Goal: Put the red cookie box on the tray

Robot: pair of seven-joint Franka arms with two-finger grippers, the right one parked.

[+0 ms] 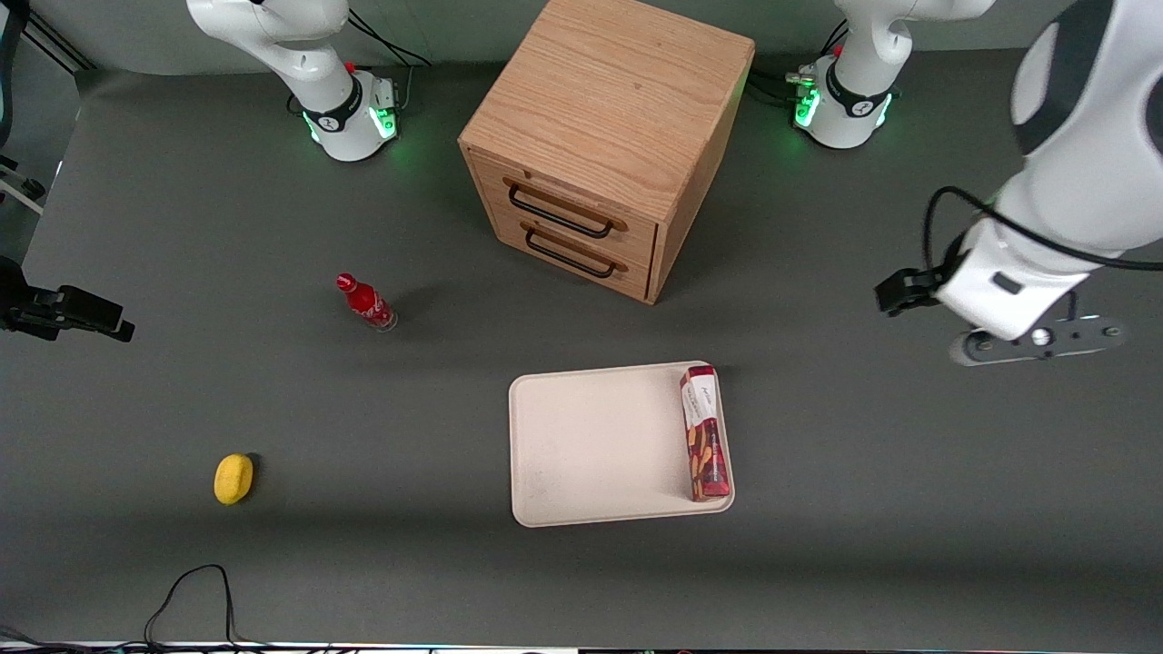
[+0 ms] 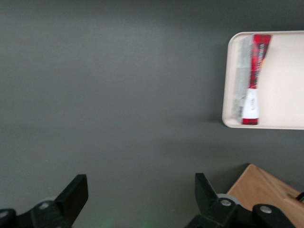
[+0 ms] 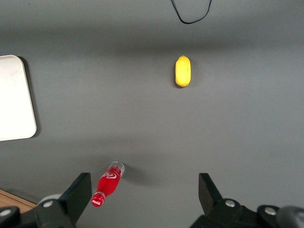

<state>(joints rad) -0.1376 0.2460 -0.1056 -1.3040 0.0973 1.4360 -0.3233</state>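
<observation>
The red cookie box (image 1: 704, 434) lies flat on the cream-white tray (image 1: 591, 445), along the tray's short edge toward the working arm's end. The wrist view shows the box (image 2: 251, 76) inside the tray's rim (image 2: 227, 85). My gripper (image 1: 995, 295) hangs above bare table, well away from the tray toward the working arm's end and slightly farther from the front camera. In the wrist view the gripper (image 2: 140, 183) is open, its fingers wide apart with only grey table between them.
A wooden two-drawer cabinet (image 1: 604, 136) stands farther from the front camera than the tray, its corner (image 2: 266, 190) near my gripper. A small red bottle (image 1: 366, 302) and a yellow oval object (image 1: 233, 478) sit toward the parked arm's end. A black cable (image 1: 195, 590) loops at the front edge.
</observation>
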